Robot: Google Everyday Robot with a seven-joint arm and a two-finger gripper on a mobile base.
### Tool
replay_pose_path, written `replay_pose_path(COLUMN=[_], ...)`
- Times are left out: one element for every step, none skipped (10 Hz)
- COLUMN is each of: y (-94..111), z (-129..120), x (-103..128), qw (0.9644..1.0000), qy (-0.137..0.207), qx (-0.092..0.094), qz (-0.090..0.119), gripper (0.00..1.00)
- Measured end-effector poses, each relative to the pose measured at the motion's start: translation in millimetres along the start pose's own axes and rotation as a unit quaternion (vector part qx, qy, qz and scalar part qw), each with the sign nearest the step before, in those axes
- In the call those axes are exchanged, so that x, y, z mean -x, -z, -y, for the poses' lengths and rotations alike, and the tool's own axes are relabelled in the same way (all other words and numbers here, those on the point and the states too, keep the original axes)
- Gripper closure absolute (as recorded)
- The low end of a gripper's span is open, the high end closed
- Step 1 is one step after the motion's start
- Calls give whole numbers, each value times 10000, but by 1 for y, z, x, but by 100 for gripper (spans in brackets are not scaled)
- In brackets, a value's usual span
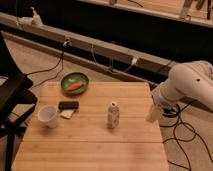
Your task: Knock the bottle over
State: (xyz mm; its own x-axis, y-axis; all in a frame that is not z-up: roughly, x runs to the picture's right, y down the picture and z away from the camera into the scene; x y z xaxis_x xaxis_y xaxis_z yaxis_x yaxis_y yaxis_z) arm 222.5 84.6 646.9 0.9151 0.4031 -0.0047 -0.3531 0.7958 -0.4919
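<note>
Standing upright, bottle (113, 115) apart from fingers (154, 114) beside table (135, 142) edge; grip state unclear.

The bottle (113, 115) is showing a white cap and a pale patterned label. The cream gripper (154, 113) is hanging at the right edge of the table (90, 145), below a white arm (187, 82). The bowl (65, 80) is showing green around an orange piece (75, 86). The cup (48, 116) is looking white, the small block (68, 105) black, and the table light brown wood.

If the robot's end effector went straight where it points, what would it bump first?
Probably the light wooden table, near its right edge. The pale end effector points down there, right of the small white-capped plastic bottle. Depth is unclear; it might miss the edge.
</note>
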Motion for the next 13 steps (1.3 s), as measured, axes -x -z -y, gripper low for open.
replay_pose_path(y=[0, 0, 0, -1, -1, -2, -4, -3, 1, 6, 10, 9, 6], z=[0, 0, 0, 0, -1, -4, -12, -19, -19, -16, -10, -8, -11], x=[0, 0, 0, 0, 0, -3, -10, -12, -8, -5, 0, 0, -2], qw=[10000, 10000, 10000, 10000, 10000, 9999, 9996, 9994, 9997, 9998, 9998, 9998, 9996], qy=[0, 0, 0, -2, -3, 96, 279, 338, 251, 186, 181, 191, 254], qx=[0, 0, 0, 10, 13, 33, 65, 52, 45, 58, 77, 83, 77], qz=[0, 0, 0, 3, 2, -3, 0, 3, 54, 27, -32, -11, -16], gripper=[20, 20, 20, 20, 24, 32, 42, 52, 56, 56, 56, 56, 56])
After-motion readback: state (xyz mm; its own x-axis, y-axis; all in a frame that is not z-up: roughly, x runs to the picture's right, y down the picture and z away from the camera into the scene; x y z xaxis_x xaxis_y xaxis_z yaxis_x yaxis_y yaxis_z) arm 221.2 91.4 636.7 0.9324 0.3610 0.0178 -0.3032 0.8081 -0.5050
